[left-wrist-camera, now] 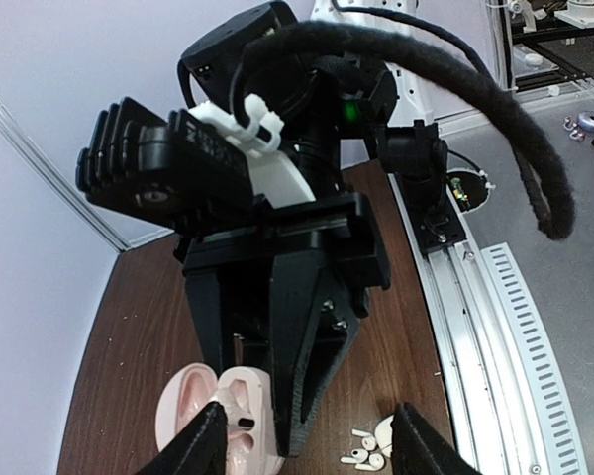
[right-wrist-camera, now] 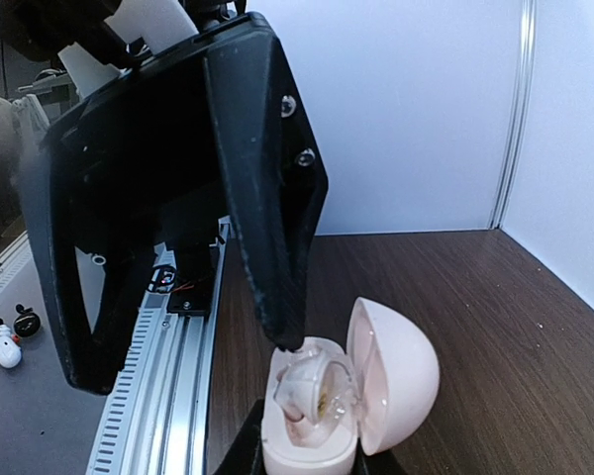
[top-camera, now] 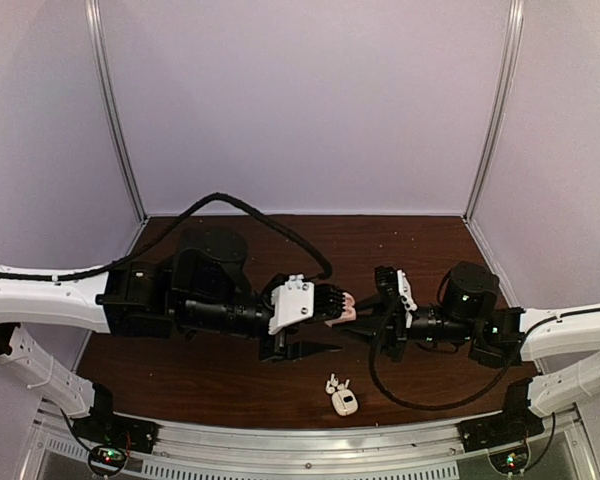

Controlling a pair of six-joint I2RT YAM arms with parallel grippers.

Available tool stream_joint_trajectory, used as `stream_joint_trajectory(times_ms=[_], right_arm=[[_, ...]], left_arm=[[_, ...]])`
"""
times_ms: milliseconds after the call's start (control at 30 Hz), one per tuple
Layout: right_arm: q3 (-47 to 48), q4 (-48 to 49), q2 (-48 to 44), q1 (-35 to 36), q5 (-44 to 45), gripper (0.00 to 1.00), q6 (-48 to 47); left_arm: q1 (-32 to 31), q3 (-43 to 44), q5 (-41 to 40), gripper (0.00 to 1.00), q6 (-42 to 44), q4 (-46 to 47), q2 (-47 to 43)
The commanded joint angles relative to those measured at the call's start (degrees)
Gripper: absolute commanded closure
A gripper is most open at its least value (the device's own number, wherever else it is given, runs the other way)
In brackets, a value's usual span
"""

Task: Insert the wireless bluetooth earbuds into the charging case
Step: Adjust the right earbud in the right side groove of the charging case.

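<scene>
Three white earbuds (top-camera: 332, 383) lie beside the small white charging case (top-camera: 345, 403) near the desk's (top-camera: 230, 380) front edge, right of centre, while above mid-desk the right gripper (top-camera: 358, 318) is clamped on an open pink clamshell case (right-wrist-camera: 327, 416) and the left gripper's (left-wrist-camera: 312, 440) jaws stand apart with only one fingertip at it.

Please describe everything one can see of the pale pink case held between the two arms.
The pale pink case is small, rounded, seemingly smooth plastic. Its hinged lid stands open, showing moulded recesses inside. It is held over the brown table, gripped in the right gripper; one fingertip of the open left gripper touches its inner rim.
</scene>
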Motion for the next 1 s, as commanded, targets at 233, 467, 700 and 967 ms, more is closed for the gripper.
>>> stream_joint_trajectory(times_ms=[233, 467, 700, 967], right_arm=[[1.4, 1.2, 0.4, 0.2, -1.0, 1.00, -0.1], [1.5, 1.2, 0.2, 0.3, -0.9, 1.00, 0.0], [1.5, 1.3, 0.1, 0.3, -0.8, 1.00, 0.0], [0.2, 2.8, -0.2, 0.4, 0.0, 1.00, 1.1]], left_arm=[[-0.1, 1.6, -2.6, 0.40, 1.1, 2.3, 0.6], [-0.1, 1.7, -0.7, 0.40, 1.4, 2.1, 1.7], [-0.1, 1.9, 1.5, 0.42, 1.8, 0.9, 2.6], [-0.1, 2.1, 0.2, 0.35, 1.9, 0.0, 1.5]])
